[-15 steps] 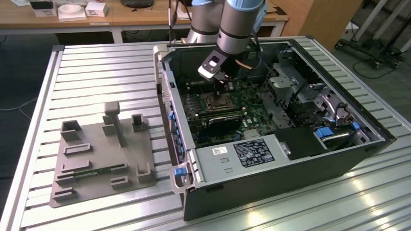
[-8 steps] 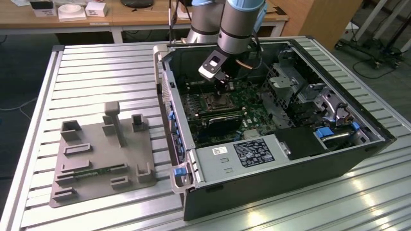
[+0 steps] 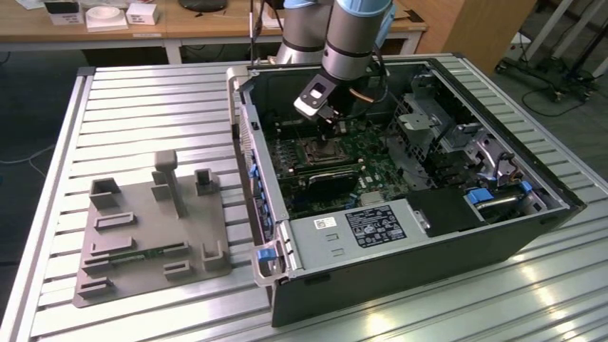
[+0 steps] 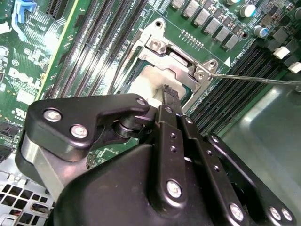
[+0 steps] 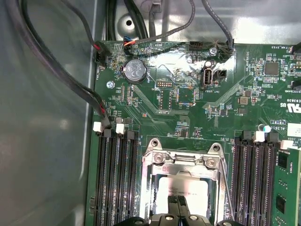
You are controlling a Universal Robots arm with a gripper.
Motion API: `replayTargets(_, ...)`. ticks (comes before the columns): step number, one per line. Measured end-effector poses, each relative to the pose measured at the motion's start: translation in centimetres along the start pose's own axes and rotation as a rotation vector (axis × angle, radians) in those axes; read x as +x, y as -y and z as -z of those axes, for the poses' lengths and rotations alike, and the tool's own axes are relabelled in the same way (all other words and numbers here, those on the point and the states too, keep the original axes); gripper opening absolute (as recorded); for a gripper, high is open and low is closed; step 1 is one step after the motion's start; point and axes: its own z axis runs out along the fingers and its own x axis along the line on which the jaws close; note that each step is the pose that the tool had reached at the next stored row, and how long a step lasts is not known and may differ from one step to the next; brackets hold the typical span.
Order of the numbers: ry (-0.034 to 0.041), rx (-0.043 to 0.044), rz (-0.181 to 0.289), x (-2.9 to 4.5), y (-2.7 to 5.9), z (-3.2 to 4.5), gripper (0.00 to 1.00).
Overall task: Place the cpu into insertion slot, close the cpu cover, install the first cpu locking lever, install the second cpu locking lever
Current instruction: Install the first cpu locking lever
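Note:
My gripper (image 3: 328, 122) reaches down into the open computer case (image 3: 399, 278), right above the insertion slot (image 3: 326, 149) on the green board. In both wrist views the cpu (image 5: 188, 188) (image 4: 149, 79) lies in the slot, silvery top up. The cpu cover (image 5: 184, 162) (image 4: 181, 70), a silvery frame, lies down around it. The gripper (image 5: 178, 203) (image 4: 168, 93) has its two black fingertips (image 5: 173, 202) pressed together, shut on nothing, low over the cpu's edge. A thin locking lever rod (image 4: 254, 79) sticks out sideways from the socket corner; another rod (image 5: 227, 188) runs along the cover's side.
Long black memory slots (image 5: 115, 179) flank the socket on both sides. Black cables (image 5: 56, 70) hang along the case wall. A power supply box (image 3: 366, 226) fills the case's near end. A grey fixture plate (image 3: 152, 228) lies on the slatted table at the exterior view's left.

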Motion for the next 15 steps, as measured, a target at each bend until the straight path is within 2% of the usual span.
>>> replayTargets(8,-0.0003,-0.0002,0.000,0.06,0.04,1.84,0.10)
replayTargets(11,-0.0002,0.0002,0.013,0.07,0.04,1.95,0.10)
replayTargets(15,0.0009,0.0019,0.063,0.06,0.04,1.95,0.10)
